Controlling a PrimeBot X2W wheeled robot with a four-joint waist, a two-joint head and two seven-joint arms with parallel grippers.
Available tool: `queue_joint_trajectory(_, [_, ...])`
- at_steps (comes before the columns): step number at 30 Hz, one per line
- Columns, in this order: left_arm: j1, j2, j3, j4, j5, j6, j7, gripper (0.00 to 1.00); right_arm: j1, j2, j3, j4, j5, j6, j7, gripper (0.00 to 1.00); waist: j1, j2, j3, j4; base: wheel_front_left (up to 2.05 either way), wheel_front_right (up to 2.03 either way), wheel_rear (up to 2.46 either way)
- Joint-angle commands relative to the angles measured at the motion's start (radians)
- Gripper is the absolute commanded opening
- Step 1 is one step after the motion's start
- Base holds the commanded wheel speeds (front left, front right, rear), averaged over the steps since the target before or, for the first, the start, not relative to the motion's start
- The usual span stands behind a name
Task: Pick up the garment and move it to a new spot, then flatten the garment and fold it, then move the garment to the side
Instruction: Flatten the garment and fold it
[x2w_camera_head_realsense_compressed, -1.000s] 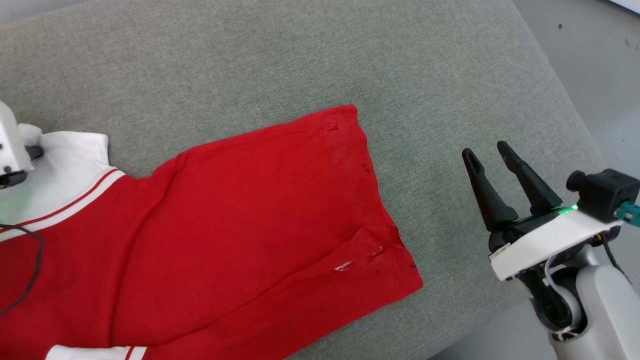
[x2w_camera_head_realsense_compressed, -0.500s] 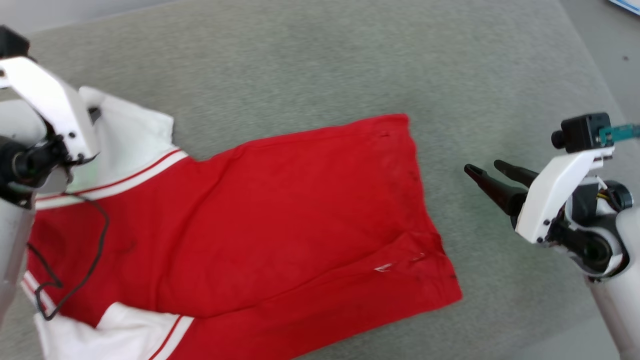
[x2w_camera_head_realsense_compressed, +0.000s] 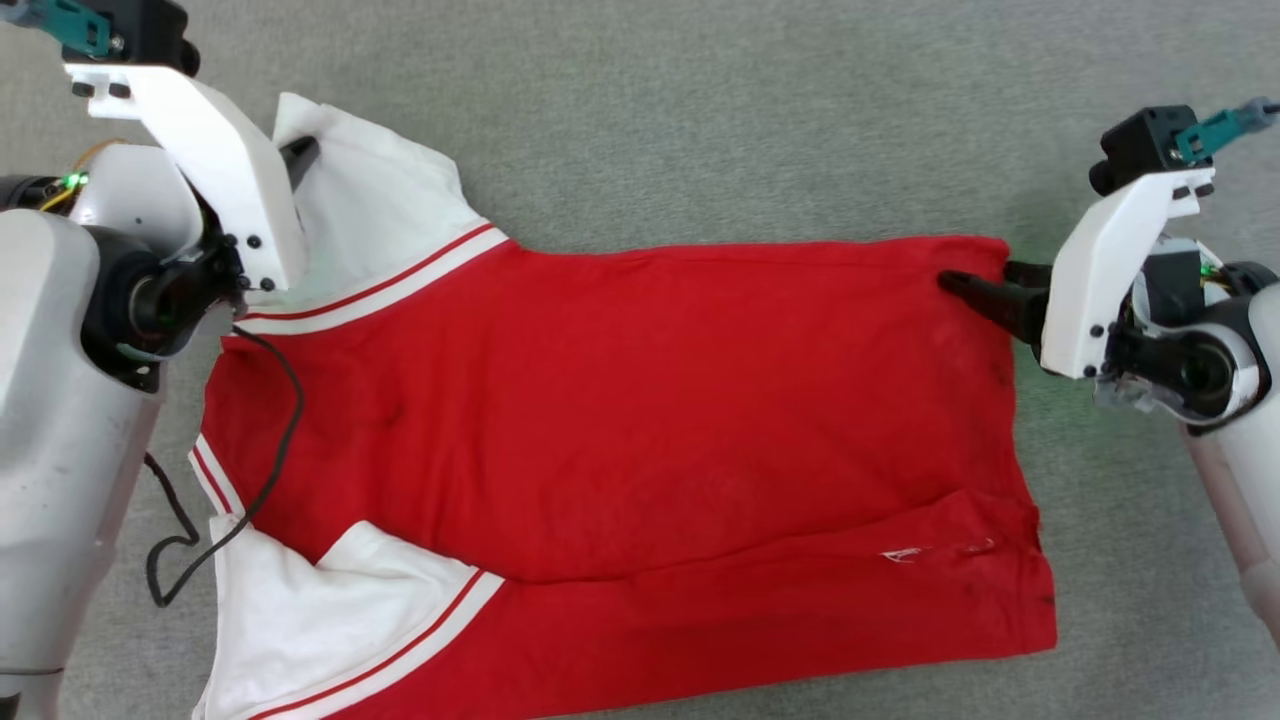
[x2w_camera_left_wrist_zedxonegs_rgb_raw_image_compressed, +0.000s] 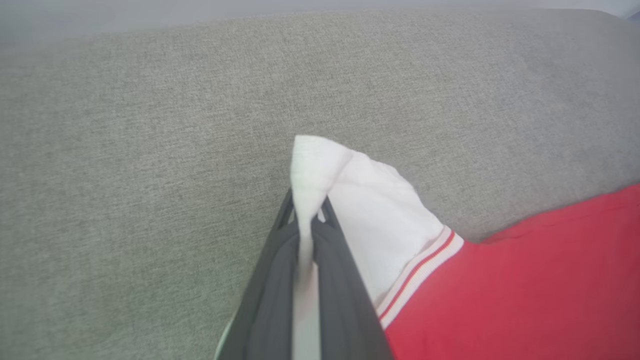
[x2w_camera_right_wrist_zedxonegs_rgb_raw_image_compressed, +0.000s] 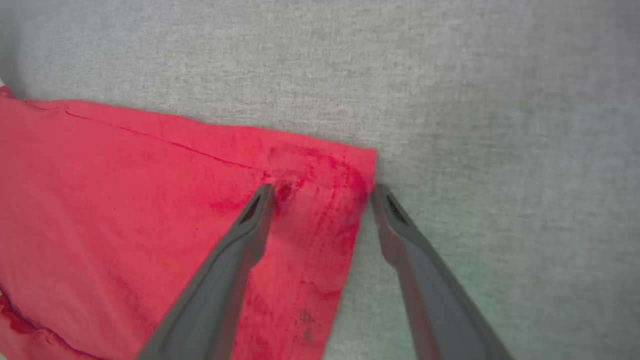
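Observation:
The garment (x2w_camera_head_realsense_compressed: 640, 400), a red jersey with white sleeves edged in red stripes, lies spread on the grey cushion (x2w_camera_head_realsense_compressed: 700, 110), plain red side up. My left gripper (x2w_camera_head_realsense_compressed: 300, 155) is shut on the far white sleeve (x2w_camera_head_realsense_compressed: 370, 210); in the left wrist view the sleeve cloth (x2w_camera_left_wrist_zedxonegs_rgb_raw_image_compressed: 350, 195) is pinched between the dark fingers (x2w_camera_left_wrist_zedxonegs_rgb_raw_image_compressed: 330, 260). My right gripper (x2w_camera_right_wrist_zedxonegs_rgb_raw_image_compressed: 320, 192) is open at the hem's far corner (x2w_camera_right_wrist_zedxonegs_rgb_raw_image_compressed: 350, 165), one finger (x2w_camera_right_wrist_zedxonegs_rgb_raw_image_compressed: 240, 240) over the red cloth, the other (x2w_camera_right_wrist_zedxonegs_rgb_raw_image_compressed: 415, 250) just off its edge on the cushion. In the head view this right gripper (x2w_camera_head_realsense_compressed: 985, 285) sits at the garment's upper right corner.
The grey cushion surrounds the garment, with free room behind it and to the right. A black cable (x2w_camera_head_realsense_compressed: 270, 420) from my left arm (x2w_camera_head_realsense_compressed: 60, 400) hangs over the garment's left part. The near white sleeve (x2w_camera_head_realsense_compressed: 310, 610) lies folded at the lower left.
The head camera has tilted down, so the whole picture shifted. My left gripper closed on the far white sleeve. My right gripper came in to the hem's far corner, still open.

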Motion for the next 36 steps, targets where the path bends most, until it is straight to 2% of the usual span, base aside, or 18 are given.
queue_joint_trajectory(1, [-0.015, -0.011, -0.007, -0.006, 0.006, -0.006, -0.007, 0.0, -0.022, 0.009, 0.006, 0.032, 0.003, 0.0, 0.015, 1.0, -0.0001, -0.0001, 0.017, 0.014, 0.0, 0.0, 0.0])
queue_joint_trajectory(7, [-0.024, -0.021, -0.017, -0.005, 0.014, -0.017, -0.02, 0.0, -0.024, 0.032, 0.036, 0.148, 0.029, -0.001, 0.108, 1.0, -0.0001, -0.0001, 0.024, 0.026, 0.0, 0.0, 0.0])
queue_joint_trajectory(8, [-0.024, -0.023, -0.019, -0.003, 0.015, -0.02, -0.023, 0.0, -0.025, 0.036, 0.04, 0.16, 0.035, -0.001, 0.118, 0.33, -0.0001, -0.0001, 0.023, 0.028, 0.0, 0.0, 0.0])
queue_joint_trajectory(9, [-0.025, -0.023, -0.021, -0.001, 0.016, -0.022, -0.025, 0.0, -0.027, 0.039, 0.043, 0.17, 0.043, -0.001, 0.128, 0.0, -0.0001, -0.0001, 0.022, 0.029, 0.0, 0.0, 0.0])
queue_joint_trajectory(11, [-0.025, -0.024, -0.021, 0.003, 0.016, -0.023, -0.029, 0.0, -0.041, 0.039, 0.04, 0.172, 0.053, 0.0, 0.114, 0.0, -0.0001, -0.0001, 0.017, 0.031, 0.0, 0.0, 0.0])
queue_joint_trajectory(17, [0.013, -0.024, -0.003, 0.024, 0.0, -0.032, -0.079, 0.0, -0.095, -0.016, 0.039, 0.128, 0.036, -0.001, 0.015, 0.0, -0.0001, -0.0001, -0.033, 0.041, 0.0, 0.0, 0.0])
queue_joint_trajectory(23, [0.109, -0.01, 0.032, 0.011, -0.033, -0.041, -0.151, 0.0, -0.048, -0.055, 0.041, 0.089, 0.027, -0.001, -0.039, 0.0, -0.0001, -0.0001, -0.129, 0.053, 0.0, 0.0, 0.0])
queue_joint_trajectory(26, [0.182, 0.008, 0.055, -0.021, -0.047, -0.032, -0.191, 0.0, -0.004, -0.067, 0.038, 0.054, 0.023, -0.001, -0.056, 0.0, -0.0001, -0.0001, -0.174, 0.06, 0.0, 0.0, 0.0])
queue_joint_trajectory(31, [0.361, 0.045, 0.092, -0.119, -0.066, 0.01, -0.248, 0.0, 0.115, -0.088, 0.015, -0.02, 0.013, -0.001, -0.094, 0.0, -0.0001, -0.0001, -0.236, 0.068, 0.0, 0.0, 0.0])
queue_joint_trajectory(36, [0.584, 0.057, 0.123, -0.213, -0.101, 0.066, -0.302, 0.0, 0.273, -0.08, -0.026, -0.075, 0.021, -0.001, -0.135, 0.0, -0.0001, -0.0001, -0.291, 0.074, 0.0, 0.0, 0.0])
